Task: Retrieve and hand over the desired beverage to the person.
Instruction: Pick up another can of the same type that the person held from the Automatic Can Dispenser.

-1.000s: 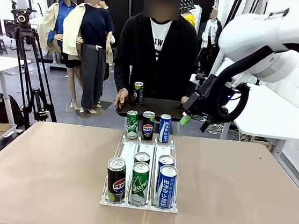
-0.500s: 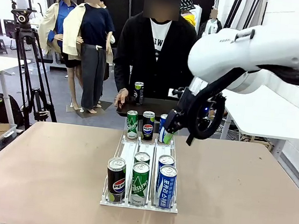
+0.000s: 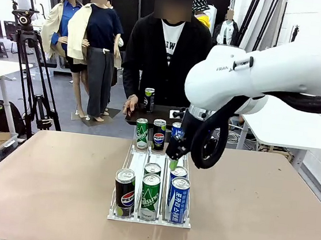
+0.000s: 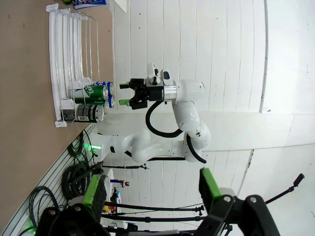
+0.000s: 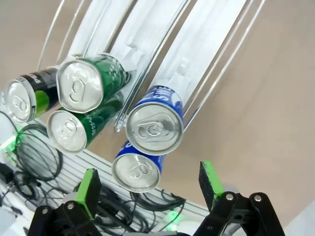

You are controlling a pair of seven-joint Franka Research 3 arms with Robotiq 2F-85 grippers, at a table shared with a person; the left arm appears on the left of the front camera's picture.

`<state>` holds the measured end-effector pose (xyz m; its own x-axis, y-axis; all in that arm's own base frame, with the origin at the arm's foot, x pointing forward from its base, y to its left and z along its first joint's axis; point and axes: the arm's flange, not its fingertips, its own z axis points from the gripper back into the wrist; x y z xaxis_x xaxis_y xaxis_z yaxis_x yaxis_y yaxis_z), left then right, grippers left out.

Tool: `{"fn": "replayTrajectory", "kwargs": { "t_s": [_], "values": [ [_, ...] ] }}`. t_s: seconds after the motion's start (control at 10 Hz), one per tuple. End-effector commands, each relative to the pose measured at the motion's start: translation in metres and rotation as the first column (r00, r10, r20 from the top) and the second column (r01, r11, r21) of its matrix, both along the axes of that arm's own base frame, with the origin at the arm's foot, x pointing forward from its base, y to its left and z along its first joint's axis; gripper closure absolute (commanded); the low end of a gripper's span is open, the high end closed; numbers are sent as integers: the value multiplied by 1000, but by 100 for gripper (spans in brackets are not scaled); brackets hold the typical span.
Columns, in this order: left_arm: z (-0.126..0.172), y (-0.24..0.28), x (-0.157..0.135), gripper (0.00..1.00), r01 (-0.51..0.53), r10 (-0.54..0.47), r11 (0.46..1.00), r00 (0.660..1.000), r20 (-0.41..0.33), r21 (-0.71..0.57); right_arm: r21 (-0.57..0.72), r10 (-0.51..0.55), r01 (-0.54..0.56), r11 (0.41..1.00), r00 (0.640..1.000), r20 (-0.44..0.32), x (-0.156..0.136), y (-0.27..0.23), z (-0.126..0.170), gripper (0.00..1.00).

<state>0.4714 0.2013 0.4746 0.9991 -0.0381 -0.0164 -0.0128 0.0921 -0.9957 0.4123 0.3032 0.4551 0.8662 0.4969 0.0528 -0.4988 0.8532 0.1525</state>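
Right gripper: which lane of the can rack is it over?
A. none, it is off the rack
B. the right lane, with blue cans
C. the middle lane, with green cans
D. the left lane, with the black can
B: the right gripper, jaws open, hangs over the rack, and the right wrist view looks down between its fingers at the blue cans.

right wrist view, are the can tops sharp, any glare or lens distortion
Right wrist view: the centre blue can's lid is sharp with a soft sheen, no harsh glare; the rack's rails bow from the wide-angle lens. Front view: evenly lit, no hard shadows on the table.
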Motion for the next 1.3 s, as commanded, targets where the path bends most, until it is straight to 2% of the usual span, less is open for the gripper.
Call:
{"fn": "replayTrajectory", "kwargs": {
  "t_s": [0.0, 0.3, 0.6, 1.2],
  "values": [
    [1, 1, -1, 0, -7, 7, 1000, 1000, 1, 8, -48, -4, 6, 999, 999, 54, -18, 8, -7, 0],
    [1, 1, -1, 0, -7, 7, 1000, 1000, 1, 8, -80, 16, -9, 997, 996, 84, -36, 15, -16, 0],
    [1, 1, -1, 0, -7, 7, 1000, 1000, 1, 8, -100, 22, -14, 995, 996, 86, -42, 19, -22, 0],
    [1, 1, -1, 0, -7, 7, 1000, 1000, 1, 8, -112, 4, 13, 994, 990, 143, -41, 18, -28, 0]
  ]
}}
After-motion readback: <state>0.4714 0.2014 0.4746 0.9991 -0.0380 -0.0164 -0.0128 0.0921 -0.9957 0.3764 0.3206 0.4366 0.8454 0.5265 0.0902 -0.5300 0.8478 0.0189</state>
